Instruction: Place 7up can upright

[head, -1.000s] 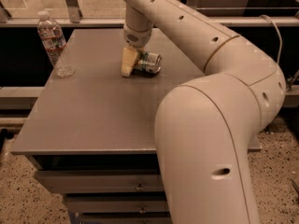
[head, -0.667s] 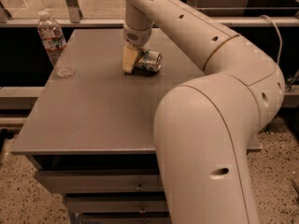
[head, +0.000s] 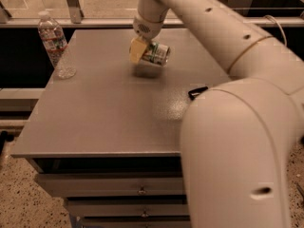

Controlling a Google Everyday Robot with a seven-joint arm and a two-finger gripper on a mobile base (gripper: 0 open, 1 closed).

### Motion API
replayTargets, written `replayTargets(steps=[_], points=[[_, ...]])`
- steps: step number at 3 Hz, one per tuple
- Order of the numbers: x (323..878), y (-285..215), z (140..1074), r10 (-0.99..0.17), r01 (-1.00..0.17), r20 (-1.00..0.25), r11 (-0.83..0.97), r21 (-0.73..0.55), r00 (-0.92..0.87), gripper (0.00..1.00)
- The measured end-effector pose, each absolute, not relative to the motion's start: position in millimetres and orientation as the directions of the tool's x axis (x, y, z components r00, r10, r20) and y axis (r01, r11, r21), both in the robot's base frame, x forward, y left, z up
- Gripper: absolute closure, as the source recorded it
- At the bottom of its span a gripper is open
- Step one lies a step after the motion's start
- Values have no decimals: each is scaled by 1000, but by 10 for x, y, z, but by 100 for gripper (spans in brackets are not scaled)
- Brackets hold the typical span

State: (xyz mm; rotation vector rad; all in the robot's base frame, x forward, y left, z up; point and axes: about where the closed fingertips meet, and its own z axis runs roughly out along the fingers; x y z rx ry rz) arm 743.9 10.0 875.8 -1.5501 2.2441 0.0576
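Camera view: tool [head: 144, 52] is clamped on the 7up can [head: 157, 54], one yellow finger [head: 137, 50] visible on its left end. Can lies sideways, slightly tilted. Diff vs 1 s ago: can was resting on the worktop [head: 104, 113], now it sits higher with its shadow under it. Water bottle [head: 51, 36] is well left of the tool, black bar [head: 197, 92] nearer the camera on the right; neither has moved.
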Motion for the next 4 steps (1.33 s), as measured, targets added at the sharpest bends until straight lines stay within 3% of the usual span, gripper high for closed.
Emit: replayTargets(steps=[1, 2, 3, 4], points=[[7255, -116, 9558, -713, -916, -690, 348, -197, -123, 100], [7061, -436, 9953, -536, -925, -843, 341, -166, -47, 100], [6836, -898, 10233, -288, -938, -957, 318, -138, 44, 100], [6731, -1104, 10336, -118, -940, -983, 294, -171, 142, 100]])
